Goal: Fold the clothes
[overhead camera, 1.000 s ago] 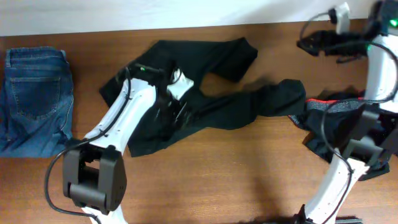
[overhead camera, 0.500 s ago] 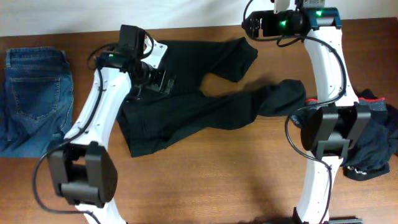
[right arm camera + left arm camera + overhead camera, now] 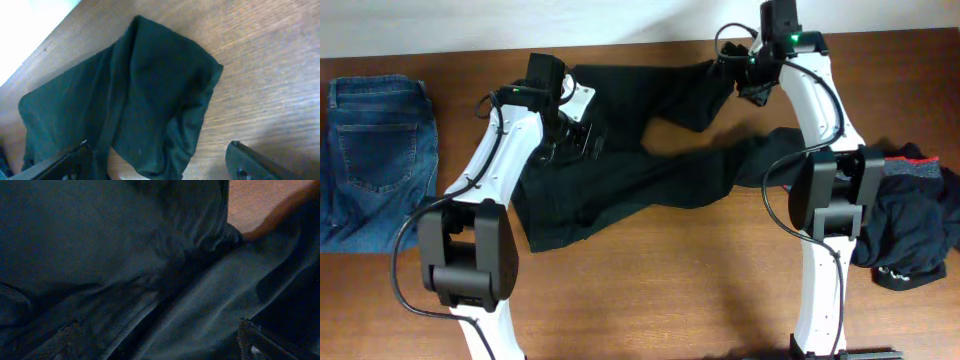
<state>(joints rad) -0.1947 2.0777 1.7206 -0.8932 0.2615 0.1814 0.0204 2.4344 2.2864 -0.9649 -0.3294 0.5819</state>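
Observation:
Plain black trousers (image 3: 650, 175) lie spread across the middle of the table, one leg reaching toward the back right and the other toward the right. My left gripper (image 3: 575, 135) hovers open low over their waist end. In the left wrist view dark cloth (image 3: 150, 255) fills the frame, and the left gripper (image 3: 160, 340) has its fingers wide apart over it. My right gripper (image 3: 748, 85) is open above the far leg's end. In the right wrist view this leg end (image 3: 150, 90) lies flat on the wood between the wide-set fingers of the right gripper (image 3: 160, 162). A second black garment (image 3: 910, 225) with a grey, red-edged waistband sits heaped at the right.
Folded blue denim jeans (image 3: 375, 160) lie at the left edge of the wooden table (image 3: 650, 300). The right arm's base stands in front of the heaped garment. A white wall runs along the table's far edge.
The left gripper moved a short way toward the back over the trousers' waist end. The right arm swung from the far right corner leftward to the far leg's end, uncovering the heap.

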